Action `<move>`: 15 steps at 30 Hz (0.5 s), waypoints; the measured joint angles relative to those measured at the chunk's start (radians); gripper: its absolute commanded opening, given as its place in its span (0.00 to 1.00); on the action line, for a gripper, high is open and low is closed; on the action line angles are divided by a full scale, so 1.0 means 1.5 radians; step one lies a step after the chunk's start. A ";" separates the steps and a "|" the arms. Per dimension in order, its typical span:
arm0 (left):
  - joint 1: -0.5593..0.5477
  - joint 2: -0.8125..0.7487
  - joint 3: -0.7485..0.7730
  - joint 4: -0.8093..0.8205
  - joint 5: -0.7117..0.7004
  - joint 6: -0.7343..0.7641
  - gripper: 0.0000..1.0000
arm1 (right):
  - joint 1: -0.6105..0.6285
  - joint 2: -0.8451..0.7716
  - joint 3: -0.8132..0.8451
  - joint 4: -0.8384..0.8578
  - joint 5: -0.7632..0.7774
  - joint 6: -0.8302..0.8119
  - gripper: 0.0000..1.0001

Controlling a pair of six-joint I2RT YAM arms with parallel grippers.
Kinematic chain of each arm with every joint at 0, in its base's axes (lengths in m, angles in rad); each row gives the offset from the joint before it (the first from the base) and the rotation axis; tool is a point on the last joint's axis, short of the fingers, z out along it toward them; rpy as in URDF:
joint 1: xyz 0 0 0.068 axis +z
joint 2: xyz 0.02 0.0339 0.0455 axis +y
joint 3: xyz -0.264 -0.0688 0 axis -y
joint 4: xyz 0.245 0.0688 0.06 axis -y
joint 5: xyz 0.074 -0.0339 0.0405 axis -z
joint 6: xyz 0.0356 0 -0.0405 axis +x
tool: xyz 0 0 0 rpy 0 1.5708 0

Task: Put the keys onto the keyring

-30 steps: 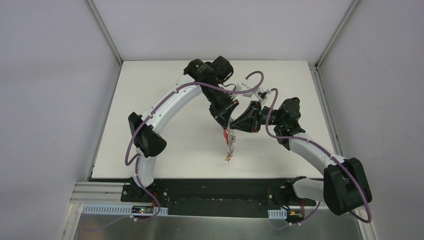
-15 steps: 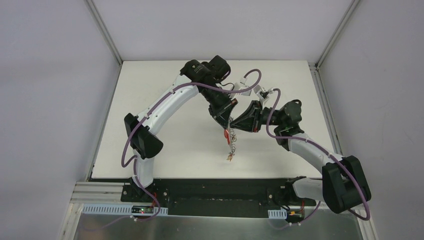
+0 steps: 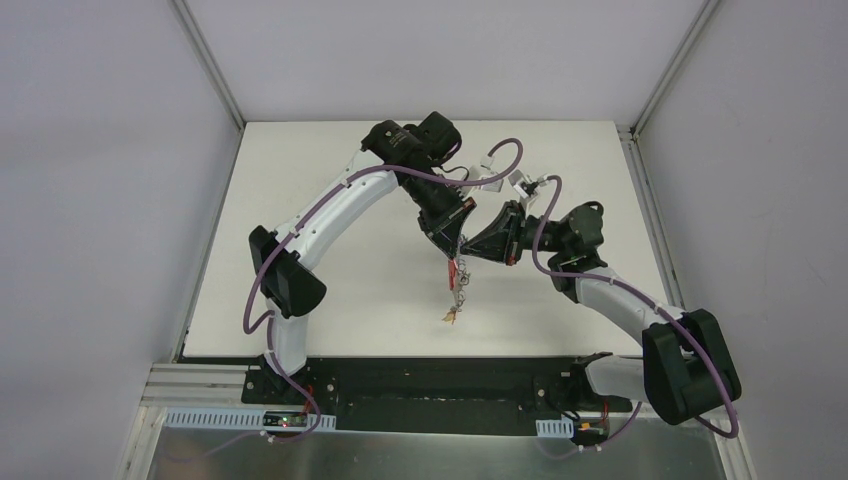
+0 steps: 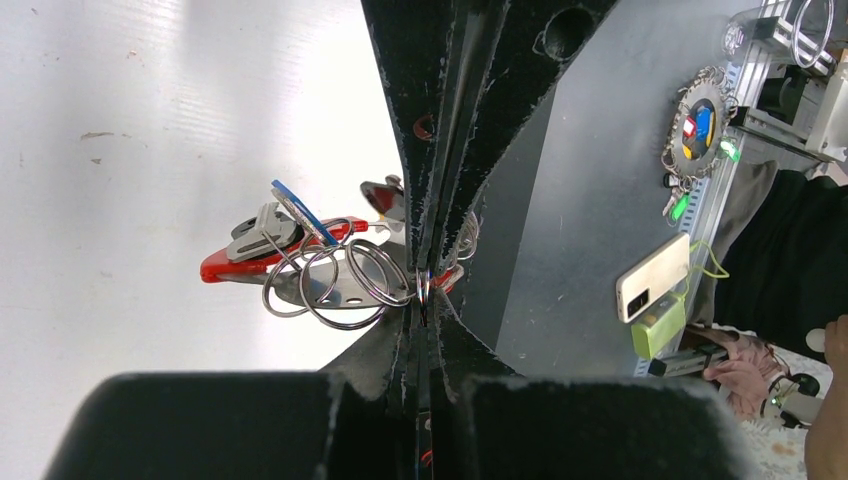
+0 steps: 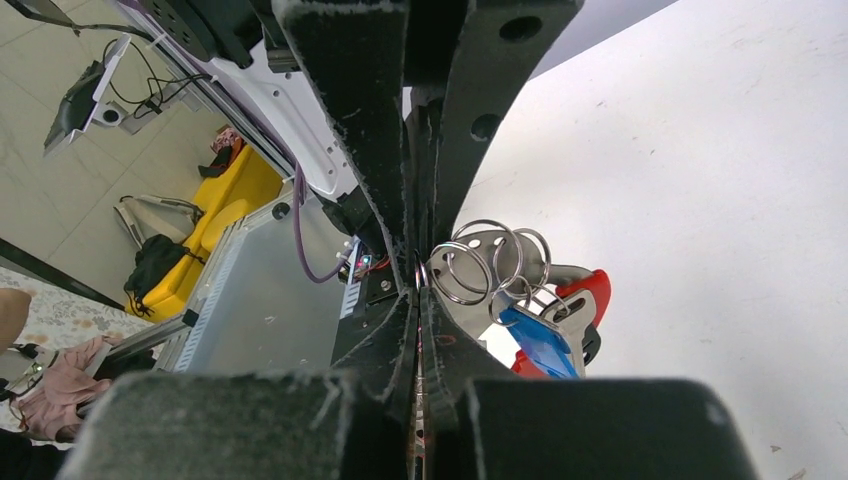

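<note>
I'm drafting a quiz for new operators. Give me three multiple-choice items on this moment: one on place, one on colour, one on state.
1. Where is the keyring? A) between left tool and right tool B) at the table's left edge C) off the table
2. Its thick curved band is? A) green B) red C) white
3. The left tool is? A) wide open B) out of view C) shut on the keyring

A: it hangs where both meet.
B: the band shows red in both wrist views.
C: it pinches the keyring, no gap showing.
</note>
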 measured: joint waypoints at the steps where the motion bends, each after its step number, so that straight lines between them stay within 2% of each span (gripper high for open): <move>1: 0.000 0.000 -0.001 0.001 0.000 -0.001 0.00 | 0.000 0.000 -0.001 0.000 0.002 0.003 0.00; 9: 0.000 0.000 -0.001 0.012 0.000 -0.001 0.00 | -0.011 -0.004 -0.008 0.008 0.009 0.008 0.00; 15: 0.000 0.000 -0.001 0.026 0.003 0.002 0.10 | -0.021 -0.008 -0.009 0.010 0.011 0.008 0.00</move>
